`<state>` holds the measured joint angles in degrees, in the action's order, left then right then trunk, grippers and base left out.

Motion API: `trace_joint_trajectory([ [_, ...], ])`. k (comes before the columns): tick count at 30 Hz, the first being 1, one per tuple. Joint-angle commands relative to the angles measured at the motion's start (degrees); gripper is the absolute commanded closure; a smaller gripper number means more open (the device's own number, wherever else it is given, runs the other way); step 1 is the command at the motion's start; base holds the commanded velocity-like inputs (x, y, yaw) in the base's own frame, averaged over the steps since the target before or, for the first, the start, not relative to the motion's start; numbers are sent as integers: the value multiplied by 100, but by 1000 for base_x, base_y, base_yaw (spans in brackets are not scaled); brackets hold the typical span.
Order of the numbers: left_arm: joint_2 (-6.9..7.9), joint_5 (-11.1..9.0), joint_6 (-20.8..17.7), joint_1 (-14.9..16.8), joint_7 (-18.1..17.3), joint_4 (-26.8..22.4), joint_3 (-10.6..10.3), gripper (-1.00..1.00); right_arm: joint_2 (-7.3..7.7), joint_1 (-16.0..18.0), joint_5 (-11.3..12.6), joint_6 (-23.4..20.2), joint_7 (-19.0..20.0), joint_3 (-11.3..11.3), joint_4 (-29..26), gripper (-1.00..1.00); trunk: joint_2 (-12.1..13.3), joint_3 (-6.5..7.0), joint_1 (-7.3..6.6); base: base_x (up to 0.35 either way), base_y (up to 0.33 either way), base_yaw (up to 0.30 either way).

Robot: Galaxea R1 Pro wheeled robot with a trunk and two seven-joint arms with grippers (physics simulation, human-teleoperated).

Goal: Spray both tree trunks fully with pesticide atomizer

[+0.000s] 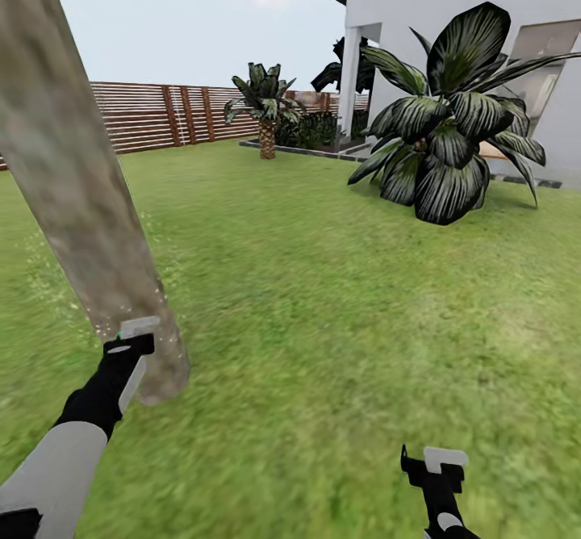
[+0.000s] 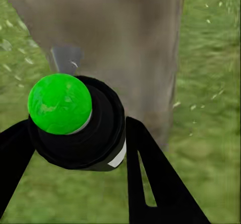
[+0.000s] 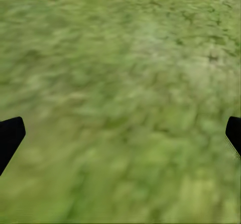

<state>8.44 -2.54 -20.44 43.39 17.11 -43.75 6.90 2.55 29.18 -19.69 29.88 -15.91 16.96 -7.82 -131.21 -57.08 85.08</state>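
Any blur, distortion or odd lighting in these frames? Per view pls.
Head view: tree trunk leans with wide-angle skew; grass smears towards the bottom edge; flat light, soft shadow under the big bush. Left wrist view: the atomizer in the left gripper is sharp, trunk and grass soft, white specks scattered. Right wrist view: blurred grass between the spread fingertips of the right gripper.

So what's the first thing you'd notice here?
The fat grey-tan tree trunk leaning up the left side, with the left gripper right against its base. That gripper holds the atomizer, black with a bright green ball on top, pointed at the bark, and white specks float around. Far right, a big dark leafy bush sits by the white house.
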Motion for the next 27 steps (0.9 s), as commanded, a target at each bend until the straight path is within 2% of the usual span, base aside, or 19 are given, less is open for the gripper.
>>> trace_joint_trajectory([
  [1, 266, -48, -142, -36, -31, -182, 108, 100, 0, 0, 0, 0, 0, 1, 0, -100, 0, -1, 1, 235, -196, 0],
  [2, 510, -62, -185, -51, -138, -231, 229, 100, 0, 0, 0, 0, 0, 1, 0, -100, 0, -1, 1, 238, -181, 0],
  [3, 618, -60, -201, -59, -291, -253, 299, 100, 0, 0, 0, 0, 0, 1, 0, -100, 0, -1, 1, 206, -136, 0],
  [5, 683, -41, -216, -65, -480, -283, 335, 100, 0, 0, 0, 0, 0, 1, 0, -100, 0, -1, 1, 105, -66, 2],
  [7, 651, -20, -223, -62, -567, -302, 324, 100, 0, 0, 0, 0, 0, 1, 0, -100, 0, -1, 1, 13, -8, 216],
  [11, 440, -1, -285, 2, -572, -309, 327, 100, 0, 0, 0, 0, 0, 1, 0, -100, 0, -1, 1, 2, -1, 270],
  [15, 475, 6, -385, 9, -580, -309, 327, 100, 0, 0, 0, 0, 0, 1, 0, -100, 0, -1, 1, 0, 0, 278],
  [18, 418, 9, -389, -24, -579, -319, 301, 100, 0, 0, 0, 0, 0, 1, 0, -100, 0, -1, 1, 0, 0, 278],
  [20, 328, 14, -400, -2, -570, -322, 111, 100, 0, 0, 0, 0, 0, 1, -4, -100, 0, -1, 1, 0, -8, 267],
  [21, 267, 21, -417, 13, -557, -325, -105, 100, 0, 0, 0, 0, 0, 1, -7, -100, 0, -1, 1, 0, -157, 100],
  [22, 254, 23, -422, 17, -554, -326, -162, 100, 0, 0, 0, 0, 0, 1, -8, -100, 0, -1, 1, 0, -212, 51],
  [25, 267, 25, -425, 19, -551, -327, -199, 100, 0, 0, 0, 0, 0, 1, -8, -100, 0, -1, 1, 0, -251, 17],
  [27, 262, 25, -426, -6, -551, -494, -199, 100, 0, 0, 0, 0, 0, 1, -9, -100, 0, -1, 1, 0, -269, 2],
])
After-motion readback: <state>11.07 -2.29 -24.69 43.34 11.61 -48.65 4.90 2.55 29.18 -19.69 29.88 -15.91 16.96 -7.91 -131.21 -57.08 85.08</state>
